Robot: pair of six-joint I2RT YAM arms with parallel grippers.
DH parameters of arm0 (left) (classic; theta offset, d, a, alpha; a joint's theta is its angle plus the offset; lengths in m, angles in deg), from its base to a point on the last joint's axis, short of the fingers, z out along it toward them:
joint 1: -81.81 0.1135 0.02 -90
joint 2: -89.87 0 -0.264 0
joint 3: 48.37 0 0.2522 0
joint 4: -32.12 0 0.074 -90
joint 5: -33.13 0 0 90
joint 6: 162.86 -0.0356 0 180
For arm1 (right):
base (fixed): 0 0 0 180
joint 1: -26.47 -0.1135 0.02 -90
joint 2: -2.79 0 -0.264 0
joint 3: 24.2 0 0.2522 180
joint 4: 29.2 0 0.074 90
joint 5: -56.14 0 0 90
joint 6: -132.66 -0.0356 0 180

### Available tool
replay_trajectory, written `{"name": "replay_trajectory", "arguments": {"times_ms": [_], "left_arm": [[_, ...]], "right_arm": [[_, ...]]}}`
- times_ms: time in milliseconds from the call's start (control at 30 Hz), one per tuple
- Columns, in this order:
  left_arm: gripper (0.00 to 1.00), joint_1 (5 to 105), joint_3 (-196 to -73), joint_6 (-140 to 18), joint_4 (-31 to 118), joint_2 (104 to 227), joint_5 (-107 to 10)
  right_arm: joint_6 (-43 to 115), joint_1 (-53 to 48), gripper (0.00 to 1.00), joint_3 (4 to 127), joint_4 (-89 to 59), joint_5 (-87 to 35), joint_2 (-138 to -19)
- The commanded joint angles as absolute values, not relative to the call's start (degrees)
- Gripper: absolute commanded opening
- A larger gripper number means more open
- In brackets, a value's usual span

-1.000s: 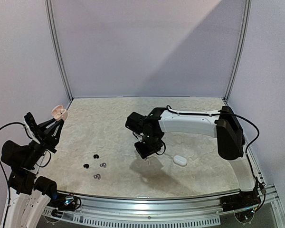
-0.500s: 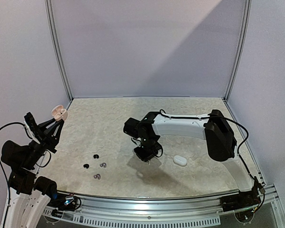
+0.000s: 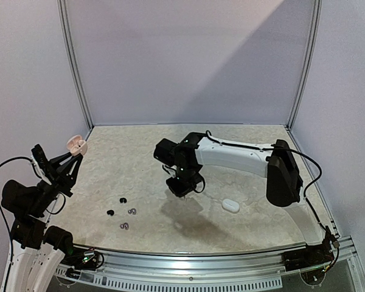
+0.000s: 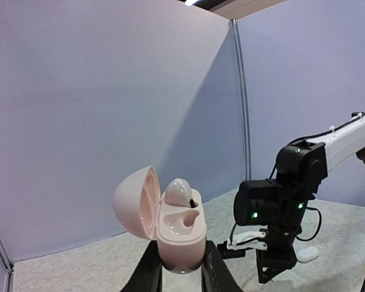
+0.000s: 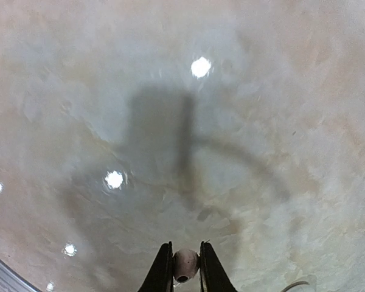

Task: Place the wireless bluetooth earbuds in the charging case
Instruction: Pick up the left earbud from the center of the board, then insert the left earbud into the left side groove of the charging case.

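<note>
My left gripper is raised at the table's left edge, shut on a pink charging case whose lid stands open. One pale earbud sits in the case's far socket; the near socket is bare. In the left wrist view the left gripper clamps the case's base. My right gripper hangs above the table's middle. In the right wrist view the right gripper is shut on a small pale earbud, well above the marbled surface. Several loose earbuds lie at the front left, black ones and grey ones.
A small white closed case lies on the table right of my right gripper, also visible in the left wrist view. Lilac walls and metal posts enclose the marbled table.
The right gripper's jaws have closed on the pale earbud, and it has risen and shifted left and back. The left arm with the case has not moved.
</note>
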State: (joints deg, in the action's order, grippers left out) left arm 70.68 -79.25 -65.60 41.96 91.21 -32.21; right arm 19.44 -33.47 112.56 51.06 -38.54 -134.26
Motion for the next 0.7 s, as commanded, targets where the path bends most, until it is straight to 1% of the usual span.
{"name": "replay_trajectory", "arguments": {"times_ms": [0,67,167,267,400,567,667], "left_arm": [[0.0,69.8,-79.2,-66.3,41.4,90.6,-31.7],[0.0,69.2,-79.2,-66.5,41.5,90.7,-32.6],[0.0,68.8,-79.3,-66.9,41.5,91.0,-33.5],[0.0,68.4,-79.5,-68.1,42.1,90.8,-34.3],[0.0,67.6,-80.7,-70.7,45.3,91.4,-36.6],[0.0,65.9,-84.7,-74.4,52.6,96.3,-40.8],[0.0,64.9,-86.3,-75.2,54.0,99.5,-41.3]], "right_arm": [[21.9,-34.9,0.07,118.8,47.4,-46.1,-127.9],[23.7,-36.9,0.08,118.5,40.7,-51.5,-123.9],[29.6,-41.2,0.03,115.2,25.4,-57.4,-117.2],[37.8,-45.7,0.0,112.7,9.6,-58.7,-113.5],[47.4,-49.8,0.0,116.9,-2.1,-55.7,-116.0],[57.3,-53.8,0.0,119.7,-11.6,-53.9,-120.5],[59.3,-54.1,0.0,121.2,-14.7,-52.3,-122.7]]}}
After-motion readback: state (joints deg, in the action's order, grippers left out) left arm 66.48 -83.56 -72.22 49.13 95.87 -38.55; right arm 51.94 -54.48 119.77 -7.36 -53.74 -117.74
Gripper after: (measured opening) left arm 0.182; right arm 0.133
